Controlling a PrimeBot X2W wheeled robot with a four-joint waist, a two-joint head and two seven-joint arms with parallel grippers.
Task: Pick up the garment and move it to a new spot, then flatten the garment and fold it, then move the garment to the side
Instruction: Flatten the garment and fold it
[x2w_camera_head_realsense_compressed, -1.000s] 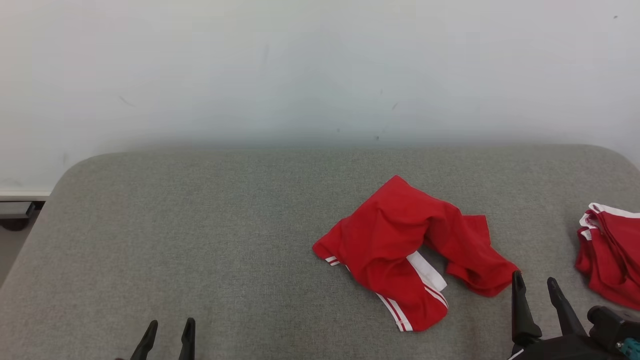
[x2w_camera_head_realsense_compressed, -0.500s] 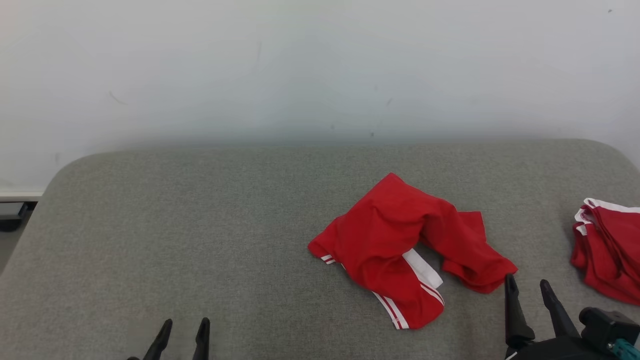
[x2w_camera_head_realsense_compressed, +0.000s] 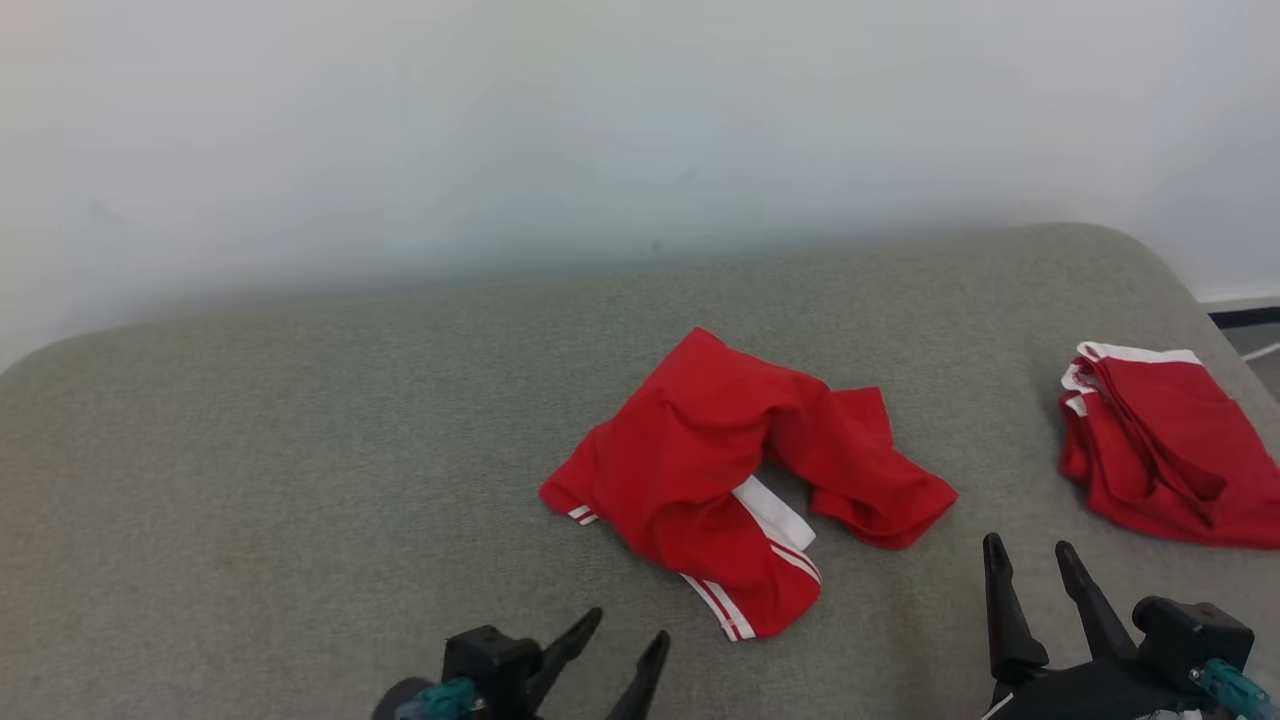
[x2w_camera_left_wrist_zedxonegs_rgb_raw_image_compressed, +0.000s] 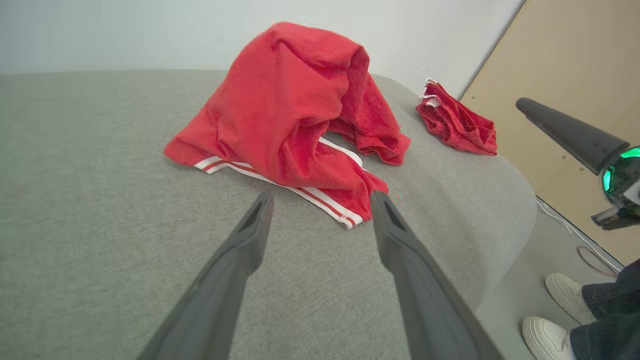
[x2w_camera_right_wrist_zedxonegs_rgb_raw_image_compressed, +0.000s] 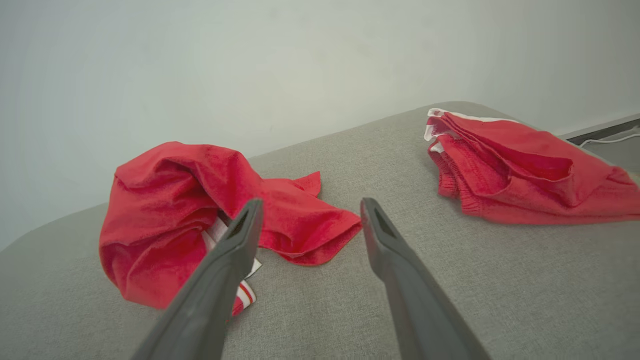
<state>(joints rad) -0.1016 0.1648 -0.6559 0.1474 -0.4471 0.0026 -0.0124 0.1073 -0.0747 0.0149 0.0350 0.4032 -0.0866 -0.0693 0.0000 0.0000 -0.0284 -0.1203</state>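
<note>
Two red pieces of clothing lie on a grey padded surface (x2w_camera_head_realsense_compressed: 250, 480) that meets a pale wall (x2w_camera_head_realsense_compressed: 500, 120). Nearer the middle is the crumpled garment (x2w_camera_head_realsense_compressed: 700, 460), bunched into a hump, with a white-striped hem at its near edge and a white band showing in the fold. One loose flap trails toward the robot's right. Well apart from it, close to the surface's right edge, sits the second garment (x2w_camera_head_realsense_compressed: 1160, 450), flatter and white-trimmed at its far end. The left gripper (x2w_camera_head_realsense_compressed: 630, 625) is just short of the striped hem, fingers spread and empty, touching no cloth. The right gripper (x2w_camera_head_realsense_compressed: 1028, 545) stands near the trailing flap, between the two pieces, its fingers likewise parted with nothing between them. In the left wrist view a person's white shoes (x2w_camera_left_wrist_zedxonegs_rgb_raw_image_compressed: 545, 337) stand on the floor beside the surface's end, with a tan panel (x2w_camera_left_wrist_zedxonegs_rgb_raw_image_compressed: 575, 65) behind.
</note>
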